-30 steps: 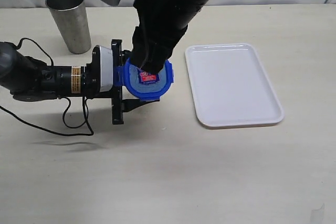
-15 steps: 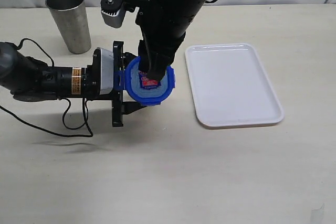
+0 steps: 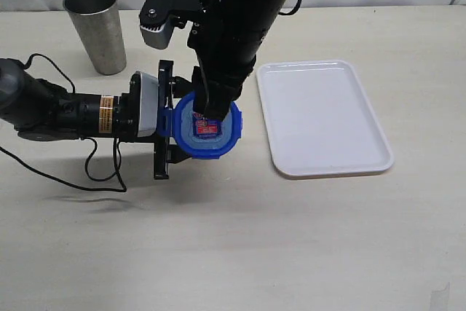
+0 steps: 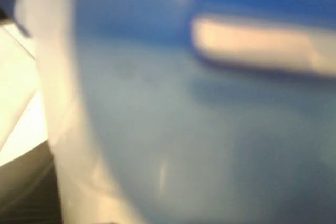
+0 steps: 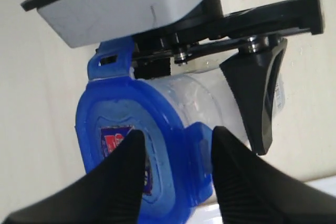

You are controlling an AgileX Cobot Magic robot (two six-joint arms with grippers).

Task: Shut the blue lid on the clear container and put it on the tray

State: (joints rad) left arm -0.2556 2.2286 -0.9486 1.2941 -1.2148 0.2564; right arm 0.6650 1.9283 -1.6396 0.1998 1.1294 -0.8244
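The blue lid point(image 3: 217, 140) already sits on the mouth of the clear container point(image 5: 210, 103), which is held on its side above the desk point(image 3: 291, 238) just left of centre in the exterior view. The left hand point(image 3: 172, 119) reaches in from the left edge and is closed on the container's sides, one black finger point(image 5: 257, 98) flat against the clear wall. The left wrist view is only a blue blur. The right hand point(image 5: 177, 135) comes down from the top of the frame, fingers parted and astride one edge of the lid, not plainly pinching it. At least one snap flap point(image 5: 107, 61) sticks outward, so locking looks unfinished. The tray point(image 3: 324, 118) lies bare to the right of centre, close by but apart from the container, so the placing step is yet to come. A steel cup point(image 3: 97, 30) stands at the upper left.
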